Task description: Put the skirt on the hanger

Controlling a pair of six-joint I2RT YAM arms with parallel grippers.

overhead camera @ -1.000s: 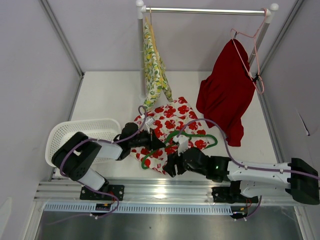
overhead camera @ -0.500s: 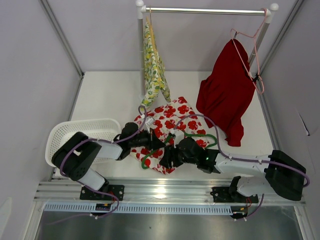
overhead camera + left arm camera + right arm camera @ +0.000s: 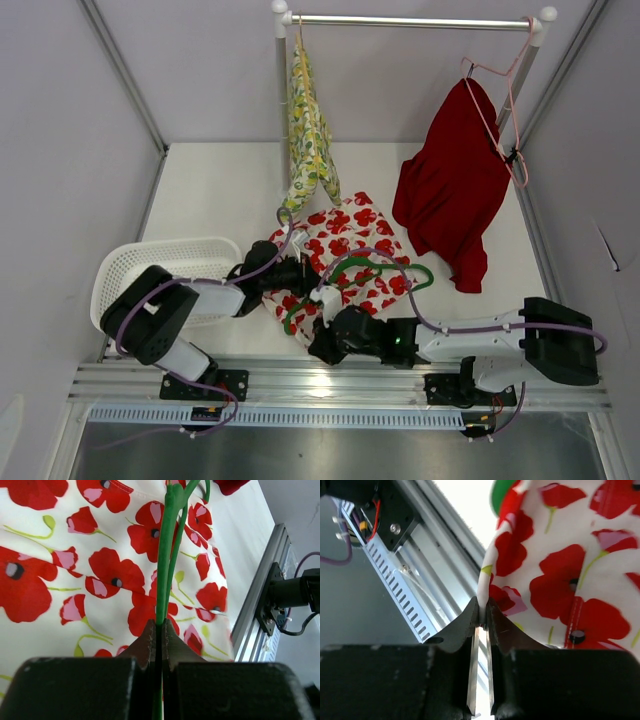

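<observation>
The left hand (image 3: 159,629) clamps the green hanger (image 3: 167,555). The right hand (image 3: 482,607) pinches only the skirt (image 3: 570,580) hem's thin edge, which may slip free under tension.

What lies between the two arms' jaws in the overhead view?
The poppy-print skirt fills that stretch, with the lower end of the green hanger lying across it. This shows in the top external view.

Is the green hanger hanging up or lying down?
Lying down. The green hanger rests on the flowery skirt on the table, not on the rail.
</observation>
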